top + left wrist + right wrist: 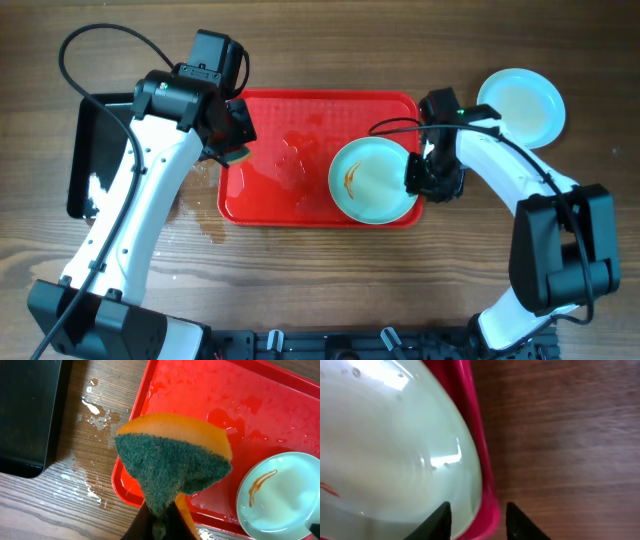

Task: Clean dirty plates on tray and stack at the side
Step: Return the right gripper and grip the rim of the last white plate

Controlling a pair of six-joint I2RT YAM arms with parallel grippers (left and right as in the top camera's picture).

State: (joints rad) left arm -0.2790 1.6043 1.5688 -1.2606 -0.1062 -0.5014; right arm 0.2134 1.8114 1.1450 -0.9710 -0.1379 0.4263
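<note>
The left pincer [160, 527] is pressed together on a sponge [172, 467] with an orange foam body and a coarse dark green scouring face, pinching its narrow lower end. The sponge fills the space ahead of this pincer and hides part of the large red rectangular plastic tray [280, 120] beneath it, at the tray's left rim. Water lies pooled [235, 425] on the tray beyond the sponge. Off the rim, droplets [95, 410] spot the brown wooden table [320, 280], and past them sits a glossy black tray [85, 140].

The right pincer [479, 522] stands partly spread at the red tray's right edge. One finger [442, 520] is over the round pale mint-white plate [373, 180], the other outside the rim above bare wood. The plate's edge and the tray's rim lie between them; contact cannot be made out. This plate rests inside the tray and carries an orange-brown smear [350, 180]. A second pale plate [520, 105] sits on the table, well apart behind this pincer.
</note>
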